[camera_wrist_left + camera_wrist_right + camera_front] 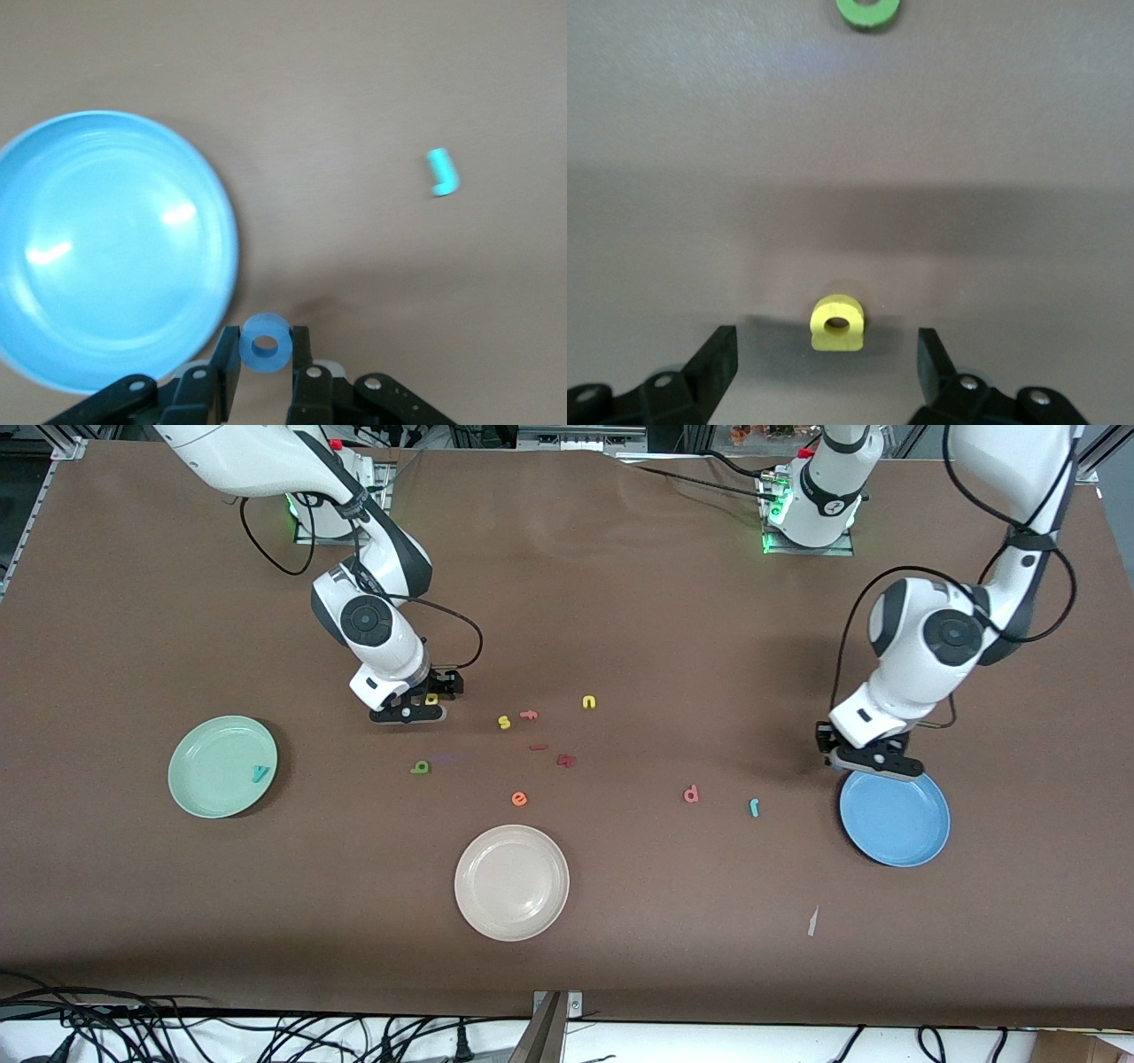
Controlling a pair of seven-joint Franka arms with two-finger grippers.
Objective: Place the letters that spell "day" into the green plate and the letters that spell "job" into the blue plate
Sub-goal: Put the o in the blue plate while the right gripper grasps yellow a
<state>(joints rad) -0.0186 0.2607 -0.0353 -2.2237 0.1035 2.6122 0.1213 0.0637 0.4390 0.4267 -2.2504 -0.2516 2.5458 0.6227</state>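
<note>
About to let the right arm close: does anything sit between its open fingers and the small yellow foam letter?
Nothing visible does. The right gripper is open, the yellow rounded foam letter lies on the brown table between its fingers, and the green rounded foam letter lies well clear.

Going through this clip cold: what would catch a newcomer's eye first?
Probably the left gripper, pinching a small blue foam ring letter over the rim of the round sky-blue plate at the left arm's end of the table. Next, the right gripper, set low with fingers spread either side of a tiny yellow rounded foam letter. A teal foam "y" already lies in the pale mint-green plate.
</note>
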